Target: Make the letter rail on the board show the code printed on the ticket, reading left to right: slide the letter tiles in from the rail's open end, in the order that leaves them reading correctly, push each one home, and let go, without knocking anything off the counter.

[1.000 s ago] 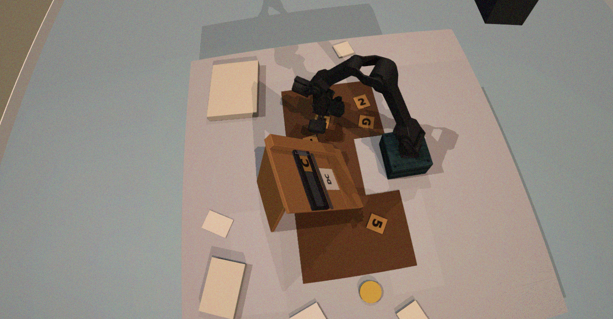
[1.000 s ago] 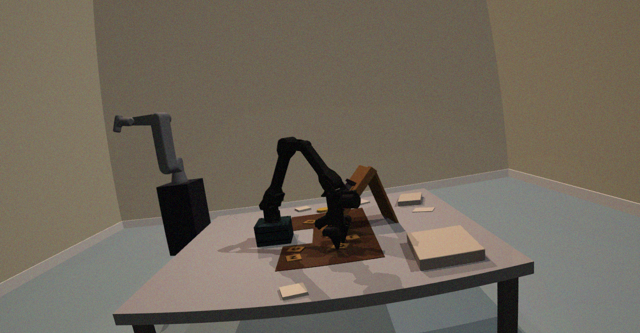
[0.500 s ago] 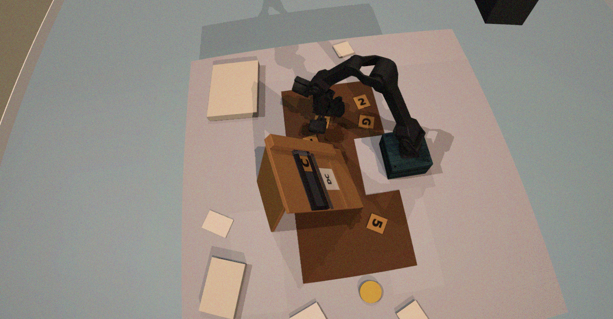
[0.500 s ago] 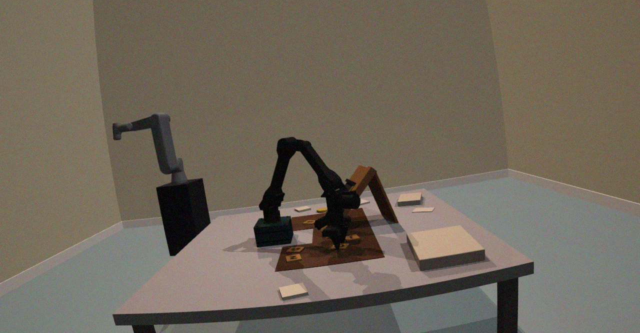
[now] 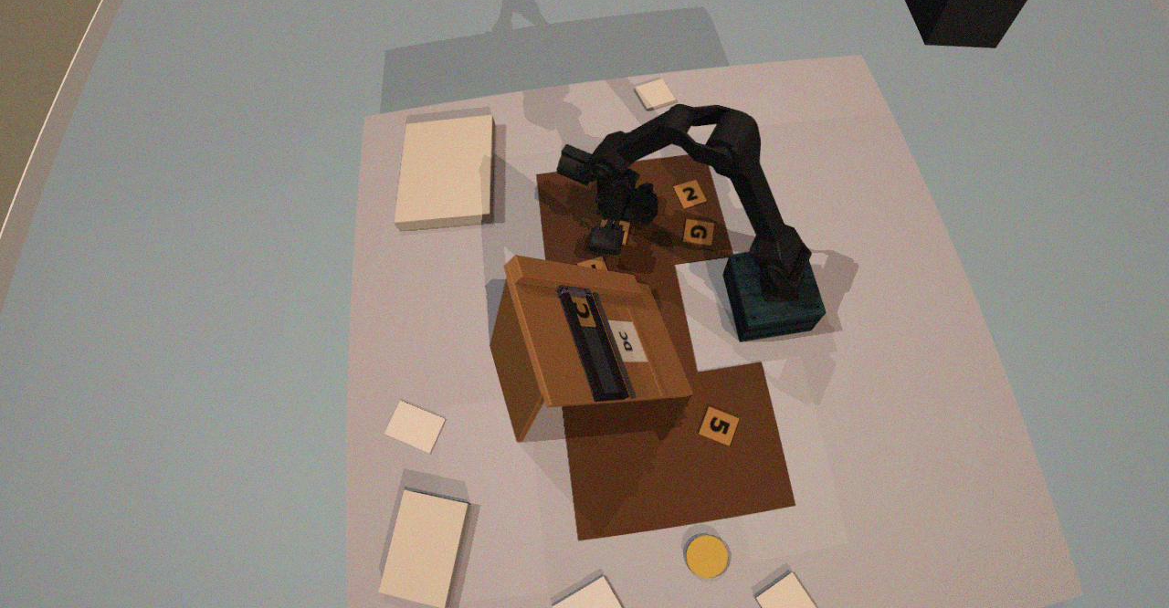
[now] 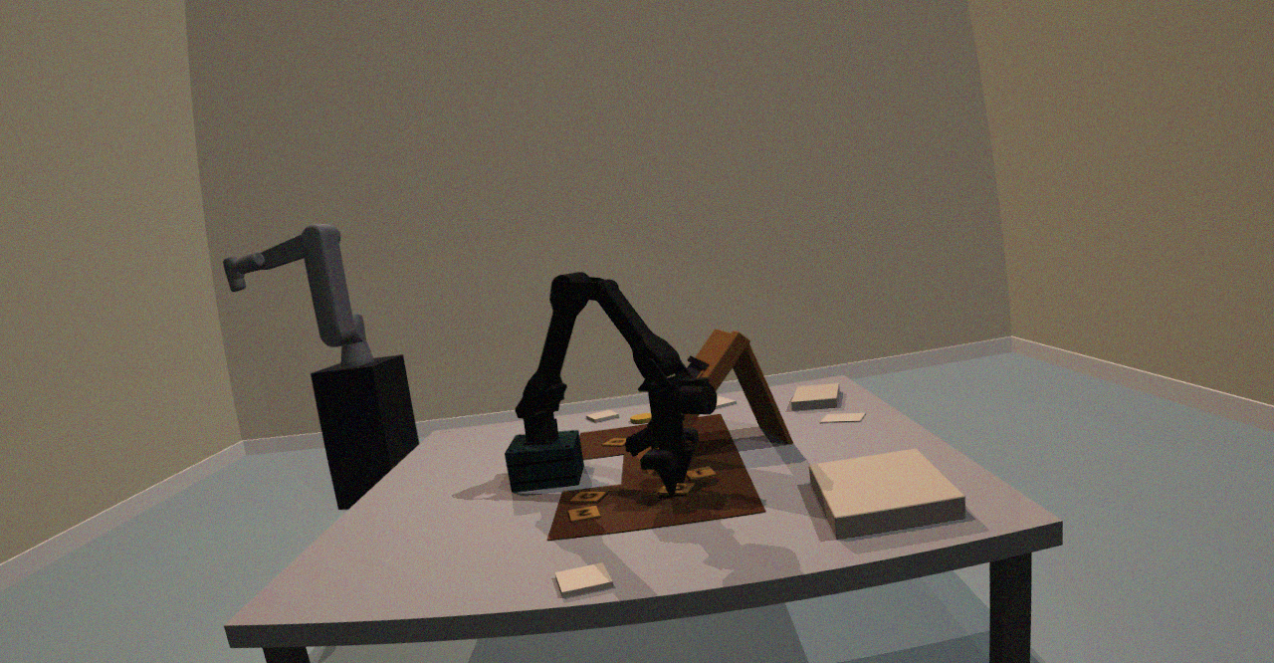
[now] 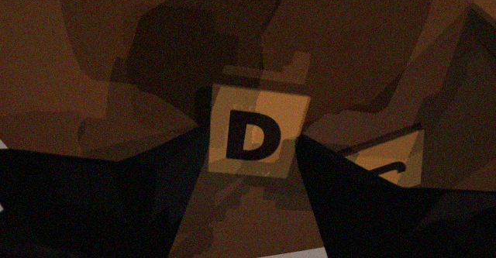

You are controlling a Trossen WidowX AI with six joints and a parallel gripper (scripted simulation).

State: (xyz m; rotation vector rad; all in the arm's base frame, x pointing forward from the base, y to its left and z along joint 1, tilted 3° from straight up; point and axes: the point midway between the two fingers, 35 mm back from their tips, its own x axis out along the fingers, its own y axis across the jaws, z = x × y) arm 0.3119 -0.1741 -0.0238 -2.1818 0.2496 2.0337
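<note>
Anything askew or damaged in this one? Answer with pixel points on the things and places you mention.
Nothing stands out. The C tile (image 5: pixel 583 310) sits in the rail (image 5: pixel 605 372), the gripper (image 5: pixel 606 236) (image 6: pixel 672 485) (image 7: pixel 254 135) is closed on the D tile (image 7: pixel 267 134), and I see no spill or breakage.

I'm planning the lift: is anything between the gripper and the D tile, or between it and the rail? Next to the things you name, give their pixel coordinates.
Nothing before the D tile (image 5: pixel 625 232) (image 6: pixel 686 487) (image 7: pixel 253 134), already gripped. Toward the rail (image 5: pixel 602 359) (image 6: pixel 697 364): another tile (image 5: pixel 592 263) (image 6: pixel 702 474) (image 7: pixel 408 155), then the board's edge (image 5: pixel 576 276) (image 6: pixel 718 351).

Orange D tile (image 6: pixel 681 489) (image 7: pixel 256 134) flat between dark fingertips
</note>
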